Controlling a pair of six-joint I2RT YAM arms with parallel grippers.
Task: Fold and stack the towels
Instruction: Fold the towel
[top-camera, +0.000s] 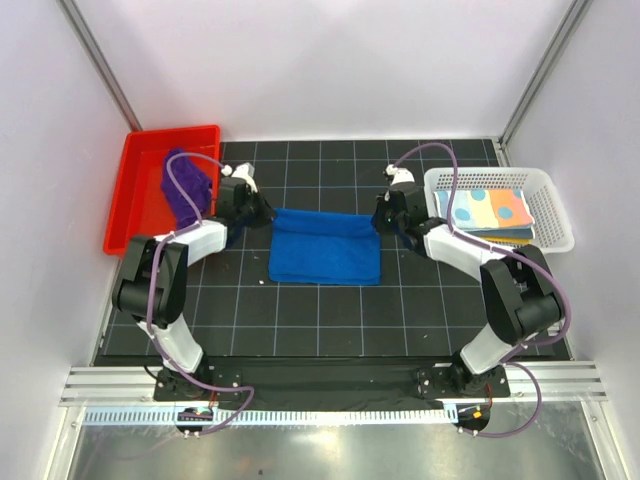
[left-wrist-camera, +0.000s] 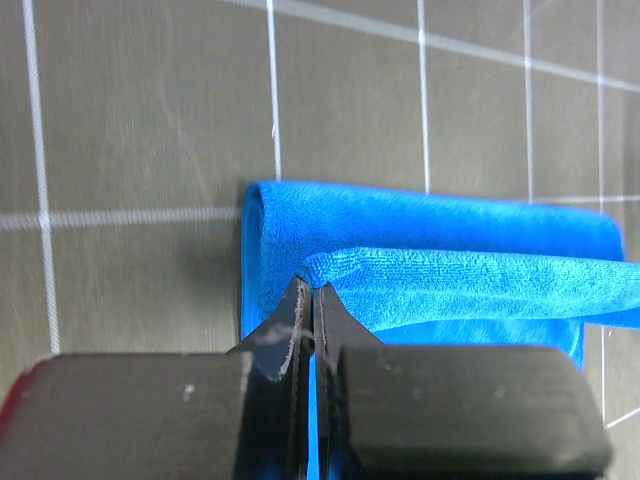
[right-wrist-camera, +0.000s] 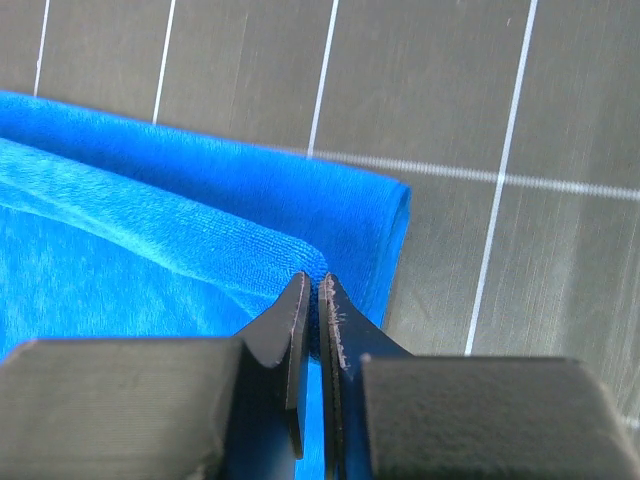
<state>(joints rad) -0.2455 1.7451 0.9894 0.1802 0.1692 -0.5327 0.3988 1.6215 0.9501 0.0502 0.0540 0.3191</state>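
Note:
The royal blue towel (top-camera: 326, 246) lies folded in the middle of the black grid mat. My left gripper (top-camera: 250, 211) is shut on its far left corner; the left wrist view shows the blue towel (left-wrist-camera: 440, 250) pinched between the jaws of my left gripper (left-wrist-camera: 312, 290). My right gripper (top-camera: 385, 213) is shut on the far right corner; the right wrist view shows the blue towel (right-wrist-camera: 200, 220) held in my right gripper (right-wrist-camera: 314, 285). The purple towel (top-camera: 185, 187) lies crumpled in the red tray (top-camera: 140, 190). The patterned towel (top-camera: 490, 212) lies folded in the white basket (top-camera: 552, 215).
The red tray stands at the far left of the mat, the white mesh basket at the far right. Grey walls and metal frame posts close in the back and sides. The arm bases (top-camera: 330, 380) sit on a rail at the near edge.

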